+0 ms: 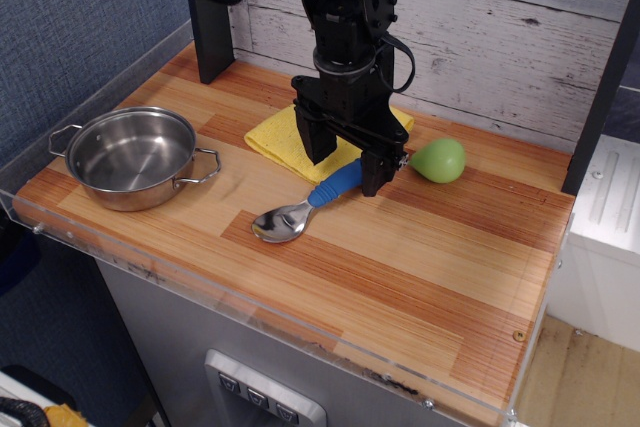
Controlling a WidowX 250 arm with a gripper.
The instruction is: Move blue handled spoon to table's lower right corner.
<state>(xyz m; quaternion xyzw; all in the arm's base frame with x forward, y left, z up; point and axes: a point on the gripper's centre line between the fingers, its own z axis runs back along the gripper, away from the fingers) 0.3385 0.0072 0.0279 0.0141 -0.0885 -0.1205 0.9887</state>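
Observation:
The blue handled spoon lies on the wooden table near its middle, silver bowl toward the front left, blue handle running up to the right. My gripper is open and lowered over the far end of the handle, one finger on each side of it, fingertips close to the table. The upper end of the handle is hidden behind the fingers. The table's lower right corner has striped planks, a clear acrylic rim and a small screw hole.
A steel pot stands at the left. A yellow cloth lies behind the gripper. A green pear-shaped object sits just right of the gripper. A dark post stands at the back left.

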